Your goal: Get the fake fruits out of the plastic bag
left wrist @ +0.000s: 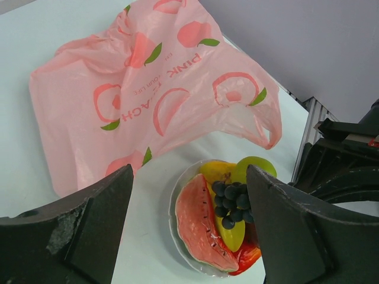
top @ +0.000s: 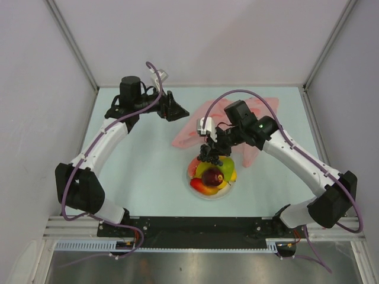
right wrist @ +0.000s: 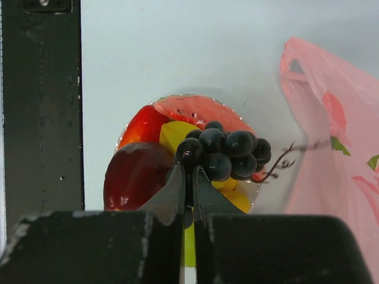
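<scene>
Lying flat, pink bag [left wrist: 148, 100] printed "PINK" and "EACH", handle loop [left wrist: 269, 115] toward plate [left wrist: 173, 214]. Right gripper [right wrist: 189, 176] pinched on grape bunch [right wrist: 228, 155], stem pointing at bag. Left gripper [left wrist: 189, 177] spread wide.

Bright, even light is provided, with soft shadows and small highlights on the glossy dark purple grape bunch [right wrist: 228, 155].

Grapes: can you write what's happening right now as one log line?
right gripper: shut on grape bunch, over plate | left gripper: open, empty, near plastic bag | plastic bag: lying flat
</scene>
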Tool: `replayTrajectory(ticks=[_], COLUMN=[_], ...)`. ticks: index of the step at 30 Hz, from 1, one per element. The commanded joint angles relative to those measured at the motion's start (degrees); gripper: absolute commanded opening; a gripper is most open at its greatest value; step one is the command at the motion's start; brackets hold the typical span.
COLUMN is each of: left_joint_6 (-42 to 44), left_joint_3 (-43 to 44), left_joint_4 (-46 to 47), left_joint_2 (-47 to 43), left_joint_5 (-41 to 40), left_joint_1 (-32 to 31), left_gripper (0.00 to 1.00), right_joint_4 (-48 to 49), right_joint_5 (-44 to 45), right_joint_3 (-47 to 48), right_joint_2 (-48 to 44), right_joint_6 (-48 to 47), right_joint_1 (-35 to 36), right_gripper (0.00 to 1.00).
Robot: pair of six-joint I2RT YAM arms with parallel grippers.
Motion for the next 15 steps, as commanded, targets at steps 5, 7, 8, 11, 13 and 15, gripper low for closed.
replayTrajectory(ticks=[5,7,8,11,13,15], left_joint_6=[-0.26,-0.35,-0.35,-0.53,-0.62,-0.62], left_joint_3=[-0.24,-0.24,-0.24,0.02,0.20,0.37], left_joint_4=[2.94,3.11,3.20,3.47,3.38,3.47], left_joint_2=[-2.43,-2.26,-2.17,-1.82,-1.56,-1.38], left_joint_5=[0.07,0.08,0.16,0.16,0.08,0.08], left_joint_1=[-0.01,-0.09,-0.01,-0.09,-0.09,-0.01], left_gripper=[0.82,0.82,0.82,0.82,0.82,0.82], right_joint_4=[-4.08,-4.87,-5.22,-5.84,-6.02,-6.19], right_joint_5=[-0.42,-0.07,-0.07,0.01,0.10,0.19], right_joint_3=[2.69,2.60,2.43,2.43,2.51,2.34], right_joint_2=[0.41,0.50,0.50,0.77,1.03,1.29], right_joint_6=[-3.41,-4.02,-4.46,-4.99,-5.43,-5.52], right_joint_1=[0.41,0.41,0.41,0.41,0.41,0.41], right_gripper=[0.00,0.00,0.01,0.02,0.03,0.03])
